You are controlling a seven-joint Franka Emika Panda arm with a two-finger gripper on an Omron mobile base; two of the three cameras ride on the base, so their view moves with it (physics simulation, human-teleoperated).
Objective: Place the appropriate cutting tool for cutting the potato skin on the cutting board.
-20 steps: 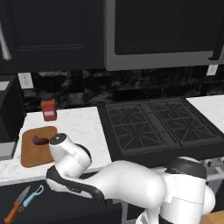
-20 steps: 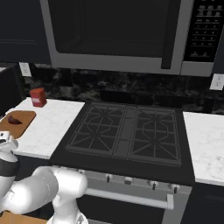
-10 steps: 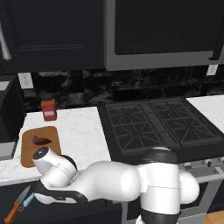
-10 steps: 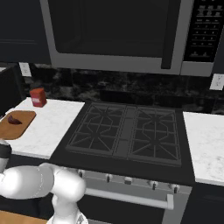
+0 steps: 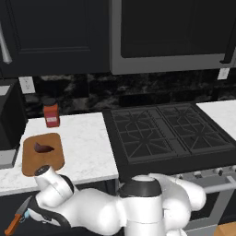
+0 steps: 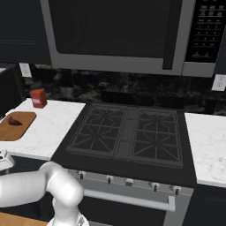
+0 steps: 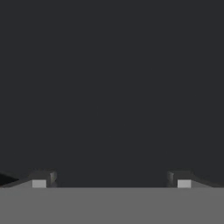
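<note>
Claw (image 7: 111, 179) spread wide, its two dark fingertips (image 7: 43, 178) far apart at the foot of the hand view, nothing between them, only a flat dark surface ahead. From the left base view, arm bent low beneath the counter edge, the wrist down at the lower left.

Just beside that wrist, to its left: peeler (image 5: 28, 214), only a sliver of light-blue handle showing, the rest hidden by the arm. Touching or overlapping it, a little farther left: knife (image 5: 17, 218) with an orange handle and grey blade, lying slantwise on a dark surface below the counter. Whether the claw touches either cannot be told.

Above and beyond the wrist, on the white counter (image 5: 85, 147): cutting board (image 5: 42, 154), flat, brown, rounded at the corners. On its far half, well apart from the claw: potato (image 5: 44, 148), small, dark, reddish-brown. Seen again at the left edge of the right base view, board (image 6: 15, 125) and potato (image 6: 13, 121).

Farther back, near the wall: red jar (image 5: 51, 115), upright, apart from the board. To the right of all this: black stove (image 5: 166, 133) with its grates. Beyond, overhead: microwave (image 6: 119, 35) and dark cabinets (image 5: 50, 32).
</note>
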